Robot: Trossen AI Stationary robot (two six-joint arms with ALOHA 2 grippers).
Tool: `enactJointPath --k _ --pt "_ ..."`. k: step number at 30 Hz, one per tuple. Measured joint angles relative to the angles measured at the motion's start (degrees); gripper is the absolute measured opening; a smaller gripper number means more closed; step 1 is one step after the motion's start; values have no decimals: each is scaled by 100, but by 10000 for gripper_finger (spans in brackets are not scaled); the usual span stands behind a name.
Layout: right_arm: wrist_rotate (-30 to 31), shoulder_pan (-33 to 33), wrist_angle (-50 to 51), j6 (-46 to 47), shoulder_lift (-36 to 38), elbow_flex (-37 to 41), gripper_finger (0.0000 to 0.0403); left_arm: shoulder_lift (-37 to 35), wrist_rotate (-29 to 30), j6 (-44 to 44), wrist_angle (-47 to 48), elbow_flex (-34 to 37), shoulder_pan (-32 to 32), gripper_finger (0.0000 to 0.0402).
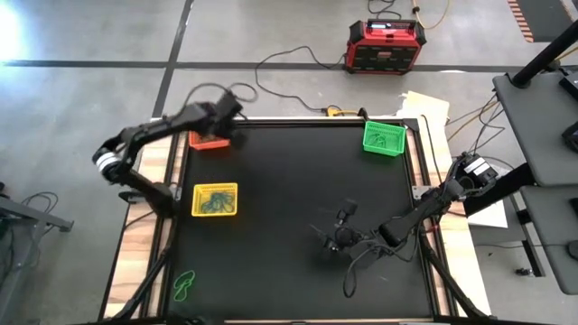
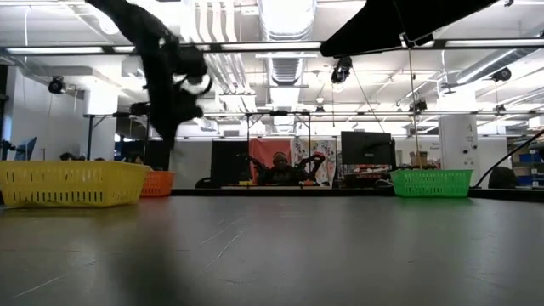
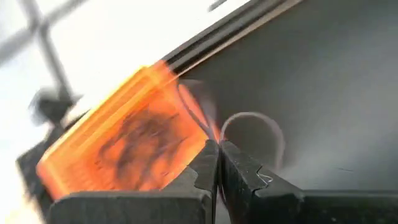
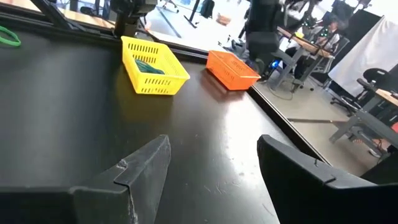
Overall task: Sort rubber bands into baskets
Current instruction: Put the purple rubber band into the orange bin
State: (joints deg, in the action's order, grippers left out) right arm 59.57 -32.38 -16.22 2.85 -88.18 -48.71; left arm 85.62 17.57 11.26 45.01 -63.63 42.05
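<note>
By orange basket (image 3: 124, 149), band (image 3: 249, 134) loop hangs upright.

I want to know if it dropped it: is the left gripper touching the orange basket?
Apart. The low view shows the left gripper up in the air, clear above the orange basket.

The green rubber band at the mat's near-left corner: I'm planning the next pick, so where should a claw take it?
The green rubber band lies flat as a long loop on the mat. Probably come straight down from above and pinch across one long side, where a single strand lies.
</note>
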Motion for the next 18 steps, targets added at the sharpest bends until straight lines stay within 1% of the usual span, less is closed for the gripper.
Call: enactJointPath --k 1,3,6,10,12,15,17,18 --pt "0 0 1 -3 0 0 235 138 5 134 217 -114 232 0" --pt "0 0 -1 -37 0 0 235 431 3 42 502 -324 657 0" --pt "0 4 2 -50 0 0 235 770 -42 -115 595 -540 1178 0" --pt "0 4 138 72 0 0 235 1117 -357 -1 671 -778 1748 0" --pt "-2 4 216 132 0 0 235 1322 -556 37 898 -782 1907 0" --pt "2 4 281 172 0 0 235 1494 -1094 -87 798 -654 1953 0" --pt "3 4 276 251 0 0 235 1622 -1049 -106 663 -575 1949 0" --pt "2 4 276 307 0 0 235 1697 -930 -81 612 -561 1959 0"
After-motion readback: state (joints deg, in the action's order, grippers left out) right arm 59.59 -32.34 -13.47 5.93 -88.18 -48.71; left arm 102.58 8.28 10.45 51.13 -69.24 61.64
